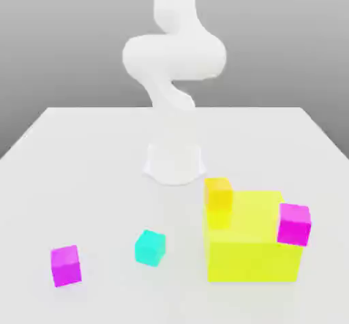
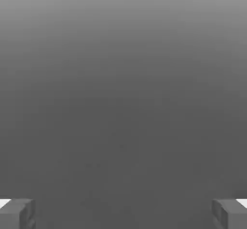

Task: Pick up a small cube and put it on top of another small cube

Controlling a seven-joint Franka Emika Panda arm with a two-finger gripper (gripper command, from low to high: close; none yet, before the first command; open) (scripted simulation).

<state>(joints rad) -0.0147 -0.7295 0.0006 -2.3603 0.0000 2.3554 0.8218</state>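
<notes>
gripper: fingers wide apart, nothing between
cyan cube: was on the table, turned askew — looked light, stiff; best taken across opposite side faces
orange-yellow cube: sat at the big yellow block's edge — risky target
room: open around cyan; magenta cube shared the block

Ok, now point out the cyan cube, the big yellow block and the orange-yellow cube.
Cyan cube (image 1: 150,248): exterior view, front side.
Big yellow block (image 1: 252,260): exterior view, front face.
Orange-yellow cube (image 1: 218,196): exterior view, front face.
</notes>
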